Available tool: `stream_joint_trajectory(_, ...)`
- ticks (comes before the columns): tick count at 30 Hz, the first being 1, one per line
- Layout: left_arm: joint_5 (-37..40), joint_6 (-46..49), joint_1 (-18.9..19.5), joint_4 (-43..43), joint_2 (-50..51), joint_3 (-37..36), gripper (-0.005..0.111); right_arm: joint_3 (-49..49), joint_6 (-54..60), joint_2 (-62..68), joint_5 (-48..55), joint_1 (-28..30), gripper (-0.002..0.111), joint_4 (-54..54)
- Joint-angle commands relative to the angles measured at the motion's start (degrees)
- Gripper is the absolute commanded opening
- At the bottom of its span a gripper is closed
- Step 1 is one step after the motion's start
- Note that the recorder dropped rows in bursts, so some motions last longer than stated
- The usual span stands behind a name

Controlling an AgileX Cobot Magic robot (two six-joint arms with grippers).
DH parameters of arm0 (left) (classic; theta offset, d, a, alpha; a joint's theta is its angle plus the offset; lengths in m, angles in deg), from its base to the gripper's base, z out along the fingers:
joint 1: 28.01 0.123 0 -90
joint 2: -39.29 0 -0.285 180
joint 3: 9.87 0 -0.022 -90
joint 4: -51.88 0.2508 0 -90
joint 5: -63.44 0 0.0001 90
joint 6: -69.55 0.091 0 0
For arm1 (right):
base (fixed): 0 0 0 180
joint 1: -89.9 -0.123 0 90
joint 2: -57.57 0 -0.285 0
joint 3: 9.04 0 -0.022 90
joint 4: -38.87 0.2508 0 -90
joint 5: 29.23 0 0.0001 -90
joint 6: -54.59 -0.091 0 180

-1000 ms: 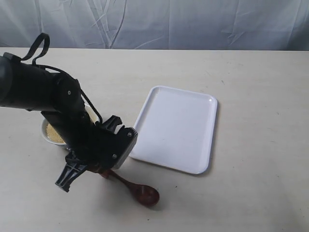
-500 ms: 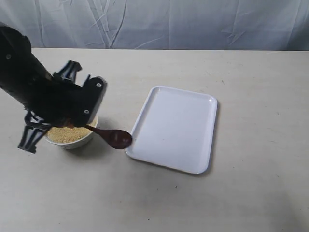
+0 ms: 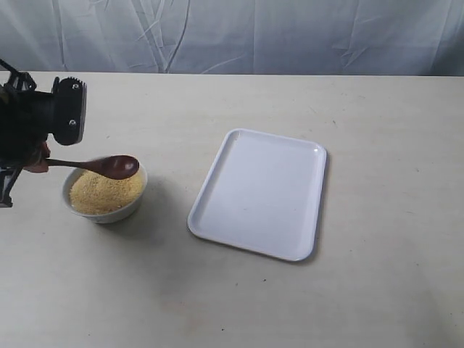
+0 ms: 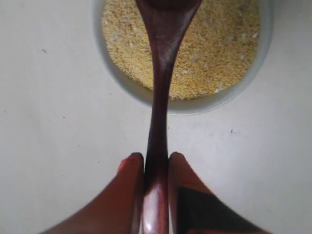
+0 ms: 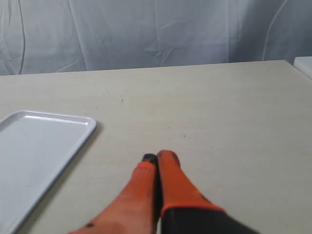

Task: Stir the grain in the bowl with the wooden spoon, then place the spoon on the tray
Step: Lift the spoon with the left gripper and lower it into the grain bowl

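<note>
The small white bowl (image 3: 103, 209) of yellow-tan grain (image 3: 101, 193) sits at the left of the table. My left gripper (image 4: 156, 157) is shut on the handle of the dark reddish-brown wooden spoon (image 3: 109, 167), just left of the bowl at the exterior view's left edge. The spoon's oval end hovers over the grain (image 4: 214, 48) near the bowl's (image 4: 195, 105) far rim. The white tray (image 3: 262, 191) lies empty to the right of the bowl. My right gripper (image 5: 158, 157) is shut on nothing above bare table, with the tray's corner (image 5: 46, 141) beside it; it does not show in the exterior view.
A crumpled pale cloth backdrop (image 3: 239, 36) hangs behind the table's far edge. The tabletop (image 3: 391, 145) is a plain beige surface. A white edge (image 5: 304, 66) shows at the side of the right wrist view.
My left arm lifted the spoon from the table in front of the bowl, swung it back to the left, and now holds its oval end over the grain.
</note>
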Motion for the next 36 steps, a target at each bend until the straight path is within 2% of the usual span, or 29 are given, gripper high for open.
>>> stream_joint_trajectory(1,-0.8,-2.6,2.2,-1.7,1.7,0.3,0.000,0.1,0.0,-0.4,-0.6,0.3,0.000,-0.3)
stream_joint_trajectory(9,-3.8,-2.4,2.2,-6.9,5.7,0.3,0.000,0.1,0.0,-0.4,-0.6,0.3,0.000,-0.3)
stream_joint_trajectory(19,-3.6,-2.2,2.3,5.6,8.8,0.3,0.000,0.1,0.0,-0.4,-0.6,0.3,0.000,-0.3)
stream_joint_trajectory(21,-4.3,-2.2,2.3,5.7,8.9,0.3,0.004,0.1,0.0,-0.4,-0.6,0.3,0.000,-0.3)
stream_joint_trajectory(26,-4.5,-2.3,2.3,5.9,8.8,0.3,0.030,0.1,0.0,-0.4,-0.6,0.3,0.000,-0.3)
stream_joint_trajectory(33,-3.5,-3.9,2.3,5.7,6.9,0.3,0.031,0.1,0.0,-0.4,-0.6,0.3,0.000,-0.3)
stream_joint_trajectory(36,-4.4,-14.6,2.2,5.2,4.2,0.3,0.031,0.1,0.0,-0.4,-0.6,0.3,0.000,-0.3)
